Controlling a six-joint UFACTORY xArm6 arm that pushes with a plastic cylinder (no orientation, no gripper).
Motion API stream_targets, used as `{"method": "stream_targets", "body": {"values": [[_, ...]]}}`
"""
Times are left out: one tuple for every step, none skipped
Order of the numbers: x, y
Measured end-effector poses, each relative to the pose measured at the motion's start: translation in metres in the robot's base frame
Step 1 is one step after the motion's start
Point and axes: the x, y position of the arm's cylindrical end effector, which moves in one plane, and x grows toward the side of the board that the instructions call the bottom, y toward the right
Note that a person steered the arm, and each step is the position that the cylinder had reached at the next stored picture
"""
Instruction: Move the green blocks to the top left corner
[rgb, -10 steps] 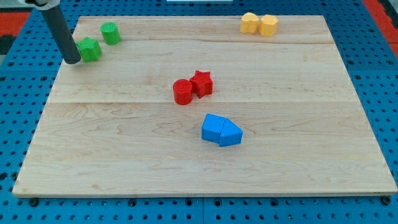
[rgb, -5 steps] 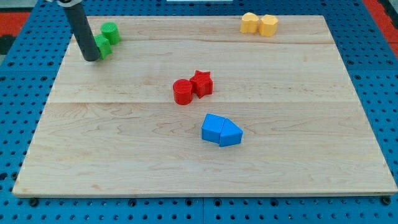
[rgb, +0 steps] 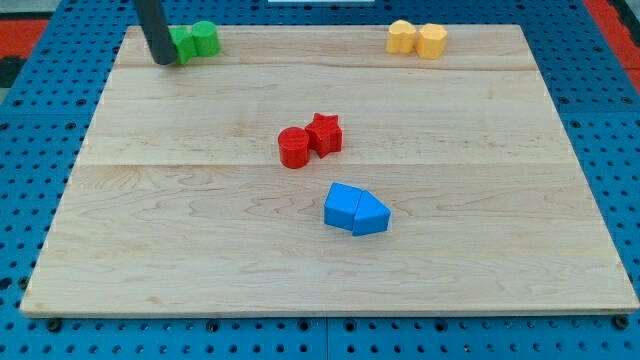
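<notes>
My tip (rgb: 163, 60) rests on the wooden board (rgb: 330, 250) near its top left corner, touching the left side of the nearer green block (rgb: 183, 43). The arm carries no claw, only a plain dark rod, so there is nothing to spread or pinch. The second green block, a cylinder (rgb: 205, 38), sits just to the view's right of the first, touching it; both lie against the board's top edge, a little right of the corner itself. The nearer block is partly hidden by the rod, but its shape can be told: a star.

Judgement: the pair is nearly placed. To finish well, the tip should go round to the right of the cylinder and push leftward along the top edge, slowly, so neither block slips off the board.

Both green blocks are small, bright and matt. Well apart lie the red cylinder (rgb: 294, 147) and red star (rgb: 324, 133) at centre, two blue blocks (rgb: 356, 209) below them, and two yellow blocks (rgb: 418, 39) at top right.
</notes>
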Motion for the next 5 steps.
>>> {"method": "stream_targets", "body": {"values": [[0.000,-0.004],[-0.008,-0.046],[-0.053,-0.080],[-0.069,-0.058],[-0.069,-0.058]]}}
